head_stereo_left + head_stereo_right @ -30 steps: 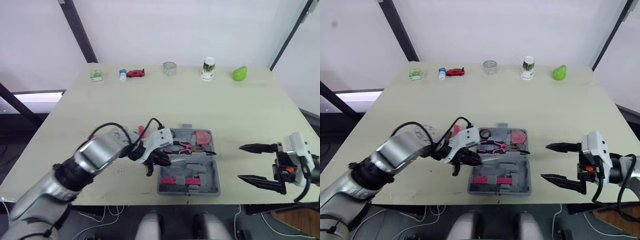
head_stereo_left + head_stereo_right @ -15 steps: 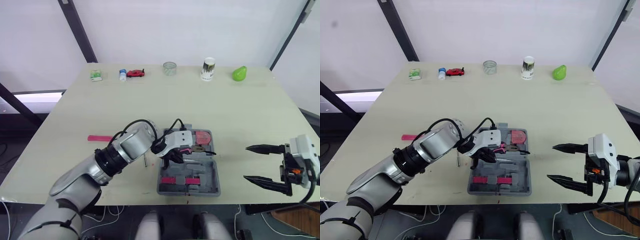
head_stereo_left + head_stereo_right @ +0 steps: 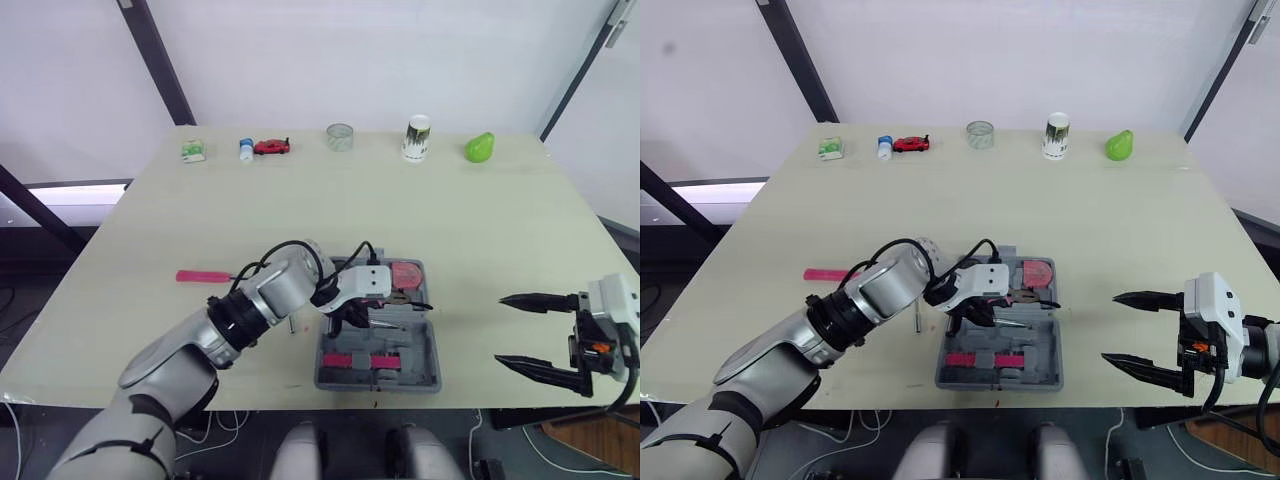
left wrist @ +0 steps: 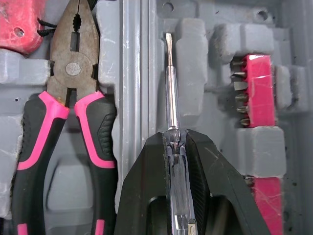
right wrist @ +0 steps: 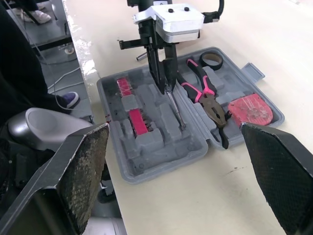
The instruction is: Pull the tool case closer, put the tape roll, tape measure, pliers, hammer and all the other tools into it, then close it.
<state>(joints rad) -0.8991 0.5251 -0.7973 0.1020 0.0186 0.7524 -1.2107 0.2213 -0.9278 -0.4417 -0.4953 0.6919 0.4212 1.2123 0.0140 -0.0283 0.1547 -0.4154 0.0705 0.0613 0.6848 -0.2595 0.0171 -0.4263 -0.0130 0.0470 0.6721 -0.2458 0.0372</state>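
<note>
I see left gripper [image 4: 174, 139] clamped on clear-handled slim flat screwdriver [image 4: 169, 98], shaft lying along slot in near half of open grey plastic tool case [image 3: 428, 372]. Case sits near-centre on pale table [image 3: 480, 220]. Pink-and-black pliers [image 4: 73, 112], red round tape measure [image 3: 405, 273] and black tape roll [image 5: 212, 60] in far half. Pink-handled tool [image 3: 200, 276] on table left of case, well apart. Right gripper [image 3: 535, 333] spread wide, holding nothing, right of case.

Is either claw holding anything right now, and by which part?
The left claw grips a screwdriver by the front of its clear handle. The right claw is open, empty.
</note>
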